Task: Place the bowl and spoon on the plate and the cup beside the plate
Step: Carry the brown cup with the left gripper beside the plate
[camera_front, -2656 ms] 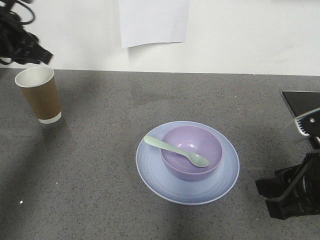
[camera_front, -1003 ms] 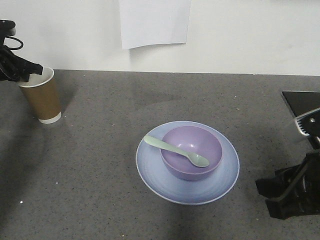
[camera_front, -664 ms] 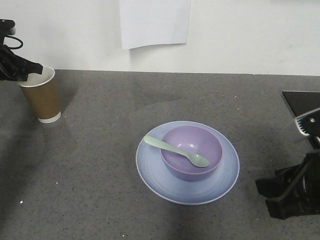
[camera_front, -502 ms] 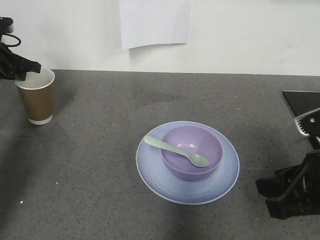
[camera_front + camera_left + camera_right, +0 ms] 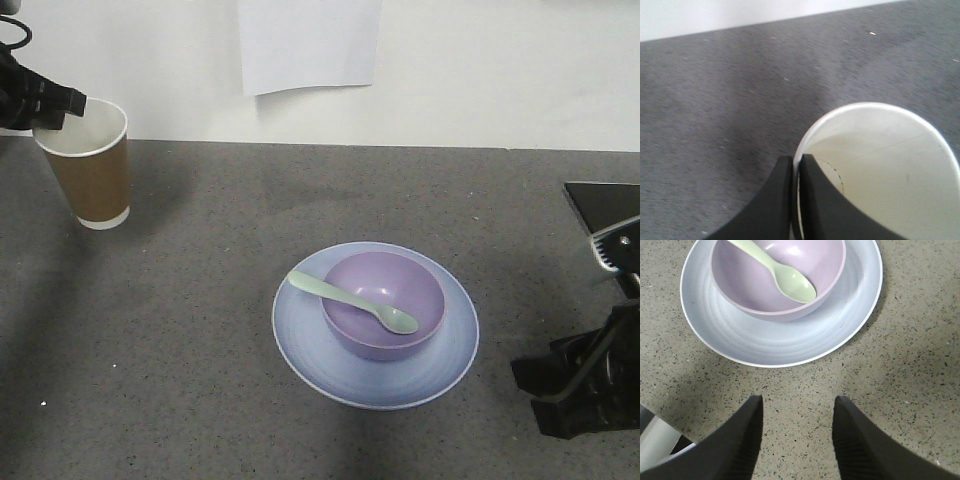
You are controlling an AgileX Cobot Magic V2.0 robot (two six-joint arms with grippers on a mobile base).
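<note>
The brown paper cup [image 5: 92, 165] hangs tilted above the far left of the grey table, and my left gripper [image 5: 55, 112] is shut on its white rim. In the left wrist view one finger is outside the cup [image 5: 880, 170] and one inside, with my left gripper [image 5: 797, 162] pinching the rim. The lavender bowl [image 5: 384, 305] sits on the pale blue plate [image 5: 300, 345] mid-table. The mint spoon [image 5: 350, 302] lies across the bowl, scoop inside, handle over the left rim. My right gripper [image 5: 797, 405] is open over bare table, short of the plate [image 5: 740, 340], bowl [image 5: 740, 275] and spoon [image 5: 785, 275].
A white sheet of paper [image 5: 308, 42] hangs on the wall behind the table. A black panel [image 5: 600, 205] lies at the table's right edge above my right arm [image 5: 585, 385]. Grey speckled tabletop [image 5: 200, 330] stretches between cup and plate.
My left gripper came down onto the cup's rim, shut on it and lifted it off the table, slightly up and to the right. The right arm, plate, bowl and spoon stayed put.
</note>
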